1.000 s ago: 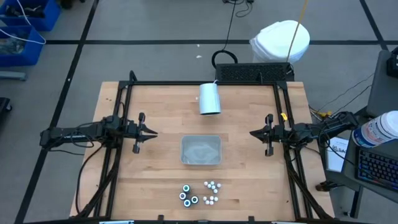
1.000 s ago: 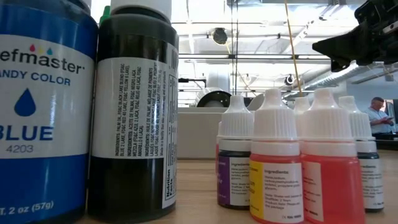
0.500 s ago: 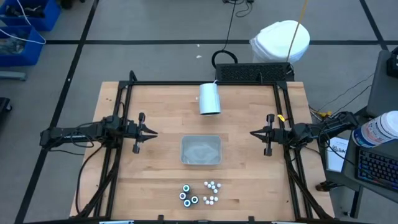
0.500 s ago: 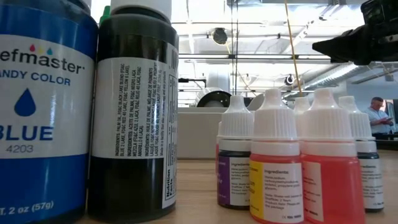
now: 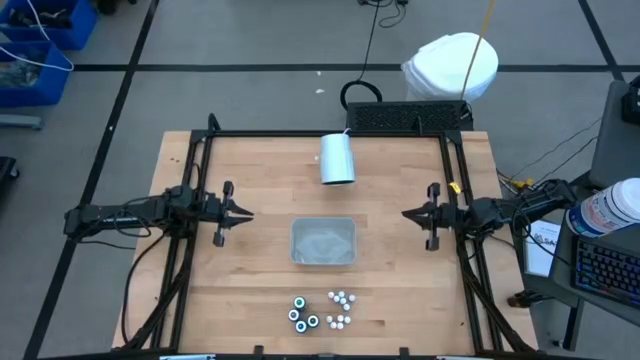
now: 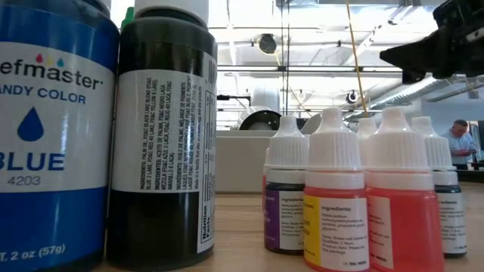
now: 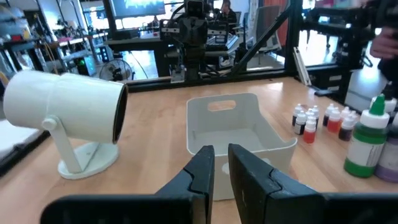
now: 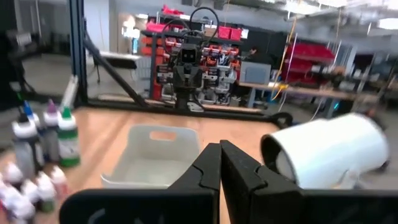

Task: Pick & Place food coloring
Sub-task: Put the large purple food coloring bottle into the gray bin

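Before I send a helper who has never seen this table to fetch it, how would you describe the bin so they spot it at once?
Start at the wooden table and look to its middle, between the two arms. There sits the bin, a pale, open-topped rectangular tub. The white cylinder stands on its own round base beyond it, and the food coloring bottles cluster at the near edge; only the bin is boxy.

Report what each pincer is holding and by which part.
Nothing is held. The left pincer and right pincer hang empty above the wooden table.

Bin [image 5: 323,242] between cylinder [image 5: 337,158] and bottles [image 5: 322,311]
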